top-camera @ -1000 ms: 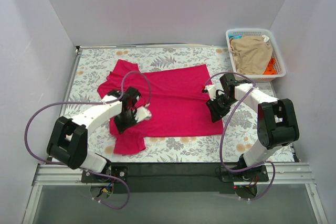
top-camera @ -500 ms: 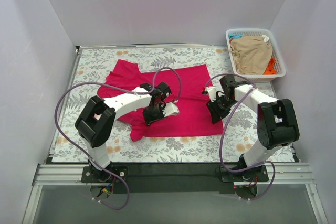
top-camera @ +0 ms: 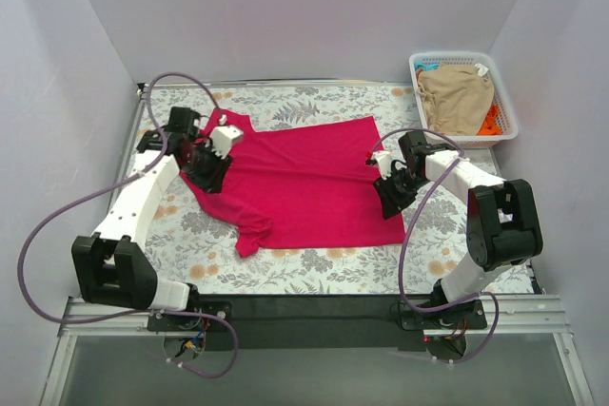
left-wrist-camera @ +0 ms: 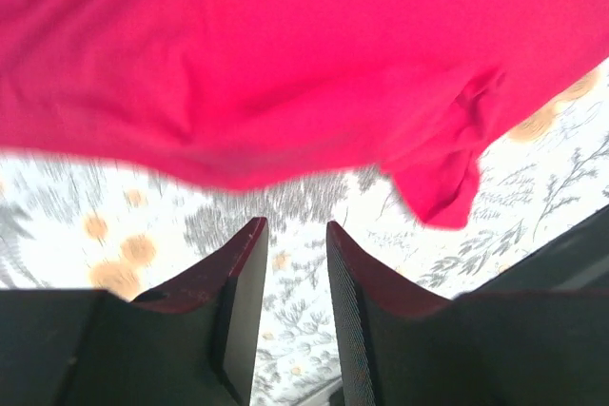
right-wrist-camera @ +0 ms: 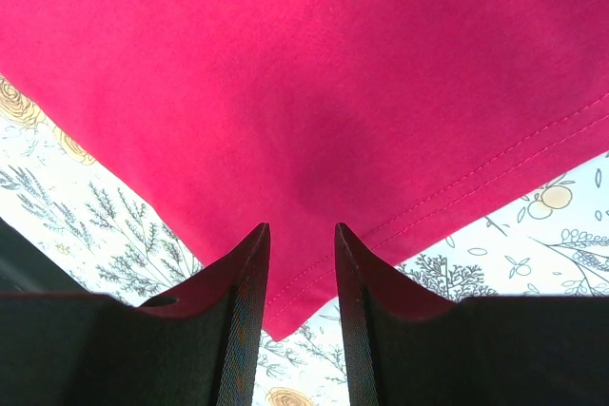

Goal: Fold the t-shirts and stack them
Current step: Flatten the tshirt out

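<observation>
The crimson-pink t-shirt (top-camera: pixel 304 183) lies spread on the flowered table, with its lower left sleeve (top-camera: pixel 250 237) bunched inward. My left gripper (top-camera: pixel 207 176) is at the shirt's far left edge, by the upper sleeve. In the left wrist view it (left-wrist-camera: pixel 295 225) is open and empty, over bare table just short of the shirt's edge (left-wrist-camera: pixel 285 64). My right gripper (top-camera: pixel 388 199) is at the shirt's right hem. In the right wrist view it (right-wrist-camera: pixel 300 227) is open above the hem corner (right-wrist-camera: pixel 314 263), holding nothing. A tan-beige shirt (top-camera: pixel 457 97) and an orange one (top-camera: pixel 490 122) lie in the basket.
The white lattice basket (top-camera: pixel 463 57) stands at the far right corner of the table. White walls close in the left, back and right sides. The flowered table surface (top-camera: pixel 324 268) shows in front of the shirt, and a black rail runs along the near edge.
My left gripper dragged the lower left sleeve toward the shirt's middle, let it go, then swung to the far left edge by the upper sleeve. The right arm has not moved.
</observation>
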You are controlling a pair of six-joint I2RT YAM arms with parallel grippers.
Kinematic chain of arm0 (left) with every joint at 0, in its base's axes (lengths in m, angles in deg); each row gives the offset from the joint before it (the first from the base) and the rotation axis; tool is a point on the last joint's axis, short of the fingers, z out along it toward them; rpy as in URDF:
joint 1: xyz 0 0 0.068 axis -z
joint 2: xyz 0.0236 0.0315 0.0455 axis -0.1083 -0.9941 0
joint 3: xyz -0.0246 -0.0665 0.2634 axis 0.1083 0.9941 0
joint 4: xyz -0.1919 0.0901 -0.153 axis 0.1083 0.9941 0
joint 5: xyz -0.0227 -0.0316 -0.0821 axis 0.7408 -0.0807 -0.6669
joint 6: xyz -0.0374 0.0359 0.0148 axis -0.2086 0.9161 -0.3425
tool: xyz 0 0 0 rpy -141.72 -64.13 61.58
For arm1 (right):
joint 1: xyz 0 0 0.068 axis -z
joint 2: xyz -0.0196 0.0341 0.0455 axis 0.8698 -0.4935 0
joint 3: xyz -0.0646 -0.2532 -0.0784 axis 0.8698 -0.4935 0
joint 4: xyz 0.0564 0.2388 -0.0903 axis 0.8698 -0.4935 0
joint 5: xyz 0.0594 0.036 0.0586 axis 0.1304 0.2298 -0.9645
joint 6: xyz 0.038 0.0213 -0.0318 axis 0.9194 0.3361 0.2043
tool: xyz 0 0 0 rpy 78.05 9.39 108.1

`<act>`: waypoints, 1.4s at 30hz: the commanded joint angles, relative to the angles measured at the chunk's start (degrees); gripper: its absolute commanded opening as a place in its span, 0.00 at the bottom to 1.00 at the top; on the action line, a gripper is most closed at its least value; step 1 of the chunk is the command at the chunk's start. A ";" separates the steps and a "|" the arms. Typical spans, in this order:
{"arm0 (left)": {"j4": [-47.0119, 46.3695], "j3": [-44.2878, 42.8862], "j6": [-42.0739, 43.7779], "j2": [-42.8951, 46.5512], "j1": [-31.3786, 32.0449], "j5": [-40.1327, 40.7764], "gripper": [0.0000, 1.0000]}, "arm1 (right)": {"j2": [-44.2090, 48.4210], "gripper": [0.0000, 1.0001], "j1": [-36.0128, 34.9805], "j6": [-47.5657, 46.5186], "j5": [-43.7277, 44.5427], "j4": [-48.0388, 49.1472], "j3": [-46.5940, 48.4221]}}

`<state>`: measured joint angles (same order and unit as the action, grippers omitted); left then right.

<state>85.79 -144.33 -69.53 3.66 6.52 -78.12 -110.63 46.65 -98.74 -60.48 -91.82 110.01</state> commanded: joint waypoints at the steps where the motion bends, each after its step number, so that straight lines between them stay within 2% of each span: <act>1: 2.89 7.69 3.28 3.04 -8.13 -4.02 0.30 | 0.99 0.34 -0.19 0.41 -1.00 -0.60 2.29; 3: 1.40 11.72 3.90 4.35 -9.39 -4.03 0.32 | 0.38 0.35 -0.19 0.50 -1.00 -0.52 2.56; 9: -6.25 16.31 3.64 6.56 -8.69 -6.57 0.39 | -0.86 0.34 -0.19 0.59 -0.83 -0.34 3.09; 14: -11.70 21.40 3.29 8.05 -2.64 -3.51 0.40 | -1.38 0.35 -0.19 0.94 -0.74 -0.43 3.53; 22: -15.74 22.56 0.21 3.23 4.05 1.07 0.39 | -1.82 0.35 -0.19 1.11 -0.39 -0.34 3.44; 34: -19.08 23.43 -0.67 -3.10 6.78 3.27 0.39 | -3.84 0.35 -0.28 1.20 -0.04 -0.17 4.84; 35: -19.52 23.61 -0.93 -3.19 6.78 3.70 0.39 | -4.02 0.35 -0.19 1.20 -0.04 -0.25 5.02; 38: -19.27 23.53 -0.85 -3.90 6.78 4.23 0.26 | -4.90 0.34 -0.28 1.20 0.23 0.01 5.11; 39: -18.39 23.35 -0.67 -3.81 6.78 4.24 0.18 | -5.25 0.34 -0.19 1.20 0.32 0.01 5.11; 42: -13.04 22.30 1.08 -1.36 6.69 4.76 0.07 | -5.60 0.33 -0.28 0.76 1.46 0.19 4.85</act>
<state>69.13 -120.90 -70.10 -0.49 13.14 -74.52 -115.70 46.54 -97.76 -59.93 -91.87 113.12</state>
